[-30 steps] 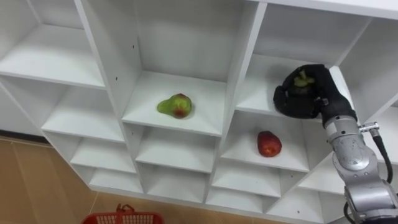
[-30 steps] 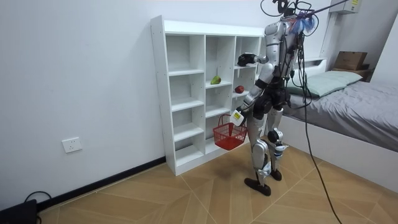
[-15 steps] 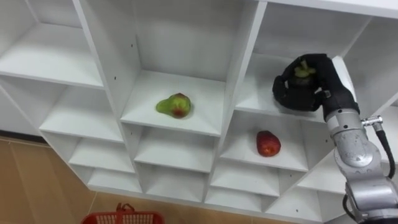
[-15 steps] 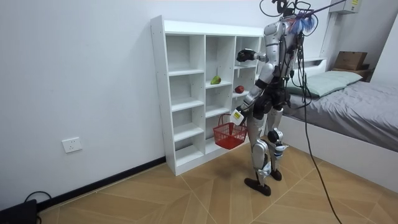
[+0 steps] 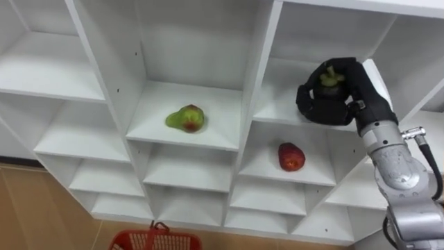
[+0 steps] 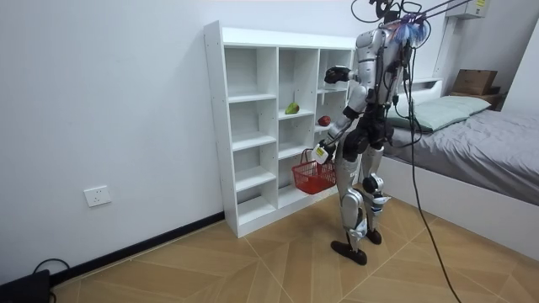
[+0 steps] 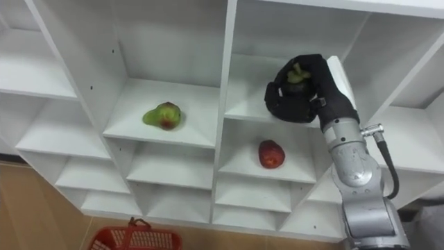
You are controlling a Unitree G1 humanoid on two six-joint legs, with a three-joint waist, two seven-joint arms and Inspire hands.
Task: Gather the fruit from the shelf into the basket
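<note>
Dark fruit with green cap [image 5: 331, 78], upper right of frame: enclosed by the curled fingers of the right hand [image 5: 355, 96], at the closet [image 5: 251, 83] compartment mouth.

Green-red fruit [image 5: 184, 119] at centre and red fruit [image 5: 291, 157] below the hand are both on shelves.

Basket [image 5: 156, 241] is at the bottom edge; in the room view it hangs at the left hand [image 6: 321, 155], grip unreadable.

Judged: 1 of 3 grasped, 2 left, drop into basket pending.

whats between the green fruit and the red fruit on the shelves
The shelf unit's white upright divider stands between the green fruit and the red fruit, which sits one compartment lower; both eye views show it.
</note>
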